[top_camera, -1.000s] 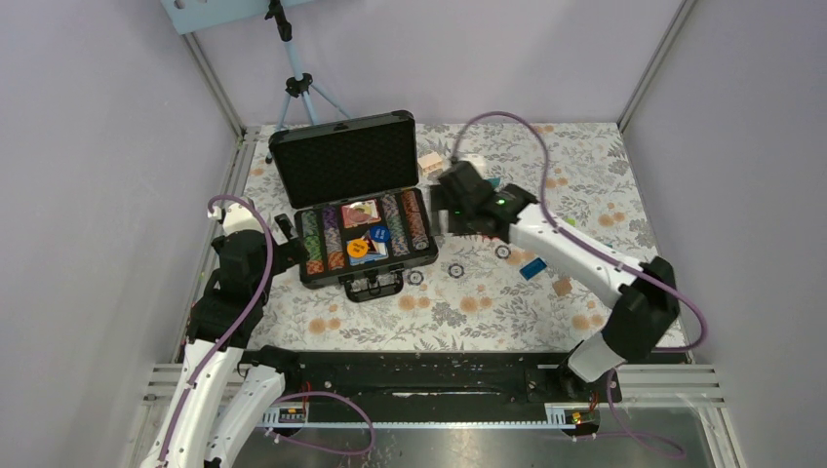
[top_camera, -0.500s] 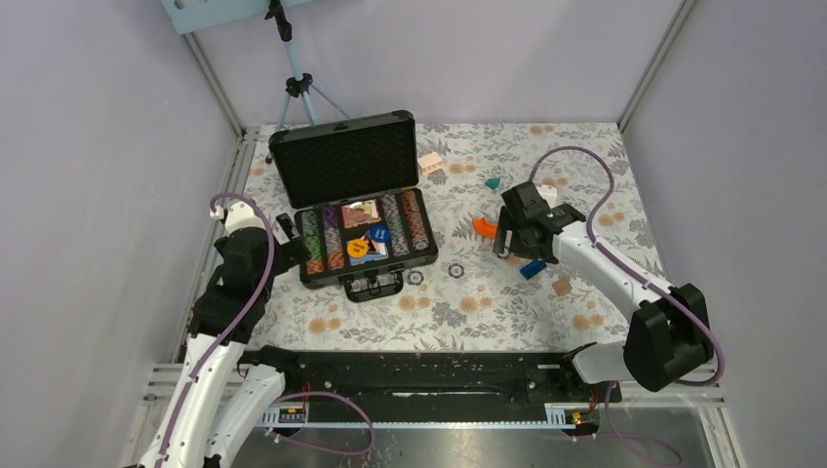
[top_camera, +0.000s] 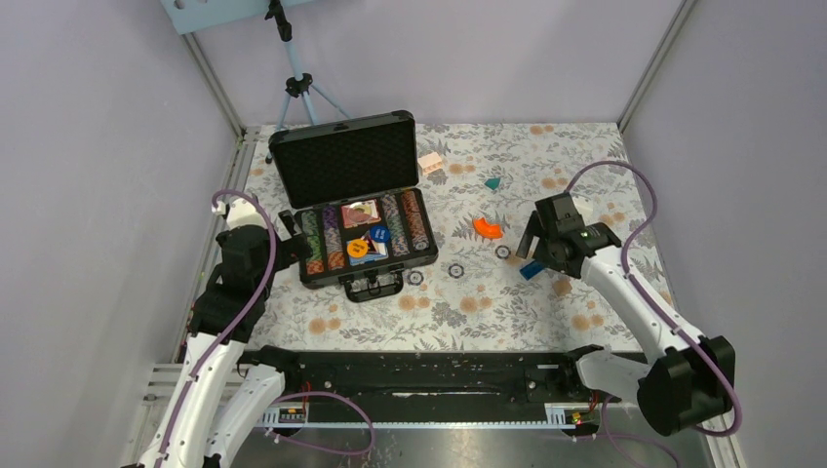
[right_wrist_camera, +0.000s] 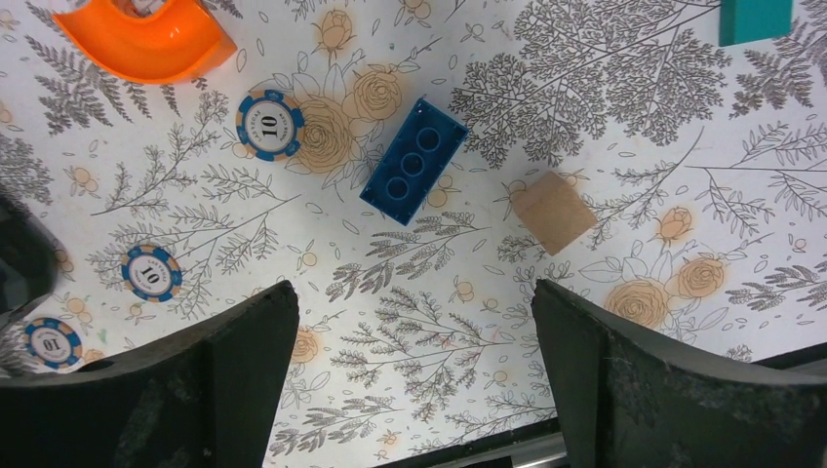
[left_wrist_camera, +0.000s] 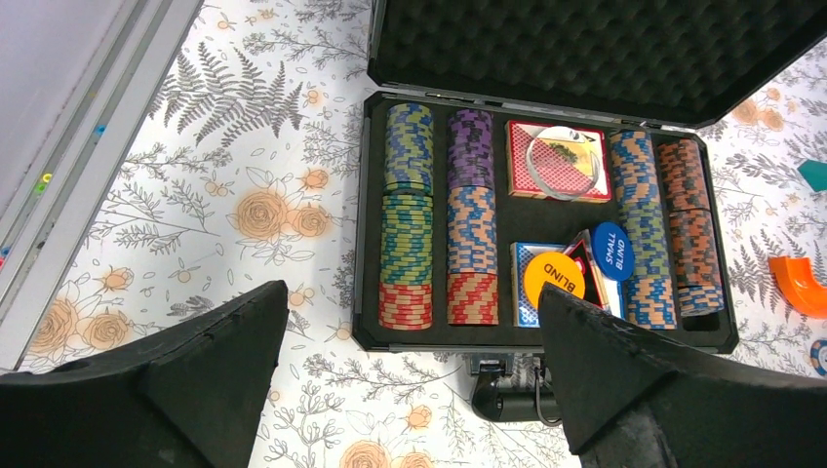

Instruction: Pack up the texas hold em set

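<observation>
Top external view: a floral-print table (top_camera: 468, 302) stands between pale lilac walls (top_camera: 98, 195), with the open black briefcase (top_camera: 343, 161) left of centre. Left wrist view: the left gripper (left_wrist_camera: 410, 331) gapes wide and empty before the chip rows (left_wrist_camera: 407, 214). Right wrist view: the right gripper (right_wrist_camera: 414, 322) is spread wide and empty above loose chips (right_wrist_camera: 270, 125).

left claw (left_wrist_camera: 410, 291) spread wide, right claw (right_wrist_camera: 414, 287) likewise

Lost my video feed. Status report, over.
Left gripper open, empty, facing the case. Right gripper open, empty, over the table. Lid up, chip rows seated; three loose chips outside. Nearby clutter: orange block, blue brick.
</observation>
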Available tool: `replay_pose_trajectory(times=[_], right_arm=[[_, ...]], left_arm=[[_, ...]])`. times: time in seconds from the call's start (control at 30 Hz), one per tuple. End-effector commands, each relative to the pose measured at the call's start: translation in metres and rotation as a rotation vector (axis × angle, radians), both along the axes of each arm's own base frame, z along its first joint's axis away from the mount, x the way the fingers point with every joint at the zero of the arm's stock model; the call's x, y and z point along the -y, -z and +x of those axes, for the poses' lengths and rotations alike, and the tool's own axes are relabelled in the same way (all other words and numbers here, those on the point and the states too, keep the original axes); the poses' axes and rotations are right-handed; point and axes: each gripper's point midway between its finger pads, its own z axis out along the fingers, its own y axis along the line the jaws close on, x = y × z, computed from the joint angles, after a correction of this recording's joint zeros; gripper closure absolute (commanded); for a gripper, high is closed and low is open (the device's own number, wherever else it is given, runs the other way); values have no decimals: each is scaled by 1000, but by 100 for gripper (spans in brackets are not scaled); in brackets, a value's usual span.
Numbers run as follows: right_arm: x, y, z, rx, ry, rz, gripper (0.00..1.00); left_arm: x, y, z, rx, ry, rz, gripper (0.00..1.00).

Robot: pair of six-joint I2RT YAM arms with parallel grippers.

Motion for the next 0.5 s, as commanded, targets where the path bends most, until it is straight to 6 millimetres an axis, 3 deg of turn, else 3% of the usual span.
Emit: replay_pose_trajectory(times=[0.0,0.23,0.47], right_arm=[[11,-8,-14,10,56,11,4],[19,-11,-19,24,115,16,4],[-7,-11,-2,13,75,99,14]], left_arm=[[5,-20,7,89,38,-1,1],[10,-20,9,86,66,-4,1],[8,-16,8,75,59,4,1]])
